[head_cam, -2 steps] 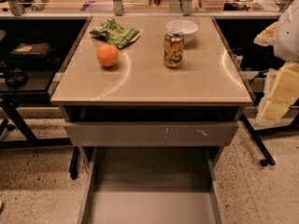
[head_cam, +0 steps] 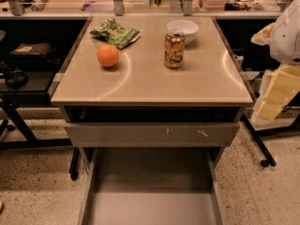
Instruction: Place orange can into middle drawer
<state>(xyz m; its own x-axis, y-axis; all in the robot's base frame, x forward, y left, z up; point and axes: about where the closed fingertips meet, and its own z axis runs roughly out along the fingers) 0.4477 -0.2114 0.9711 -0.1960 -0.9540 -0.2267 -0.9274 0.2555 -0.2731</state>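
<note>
Orange can (head_cam: 174,49) is seen upright on the table (head_cam: 140,86), well left of the jaws, which are held off its right edge; their opening cannot be told. Light, thin-walled, slippery handling is expected, so a gentle mid-body grip is advised. The middle drawer (head_cam: 150,205) is seen open, below them.

Speckled beige floor (head_cam: 33,186), black-framed side bench (head_cam: 28,74) at left, cluttered rear counter (head_cam: 140,3), tan-topped cabinet (head_cam: 140,83), warm light.
</note>
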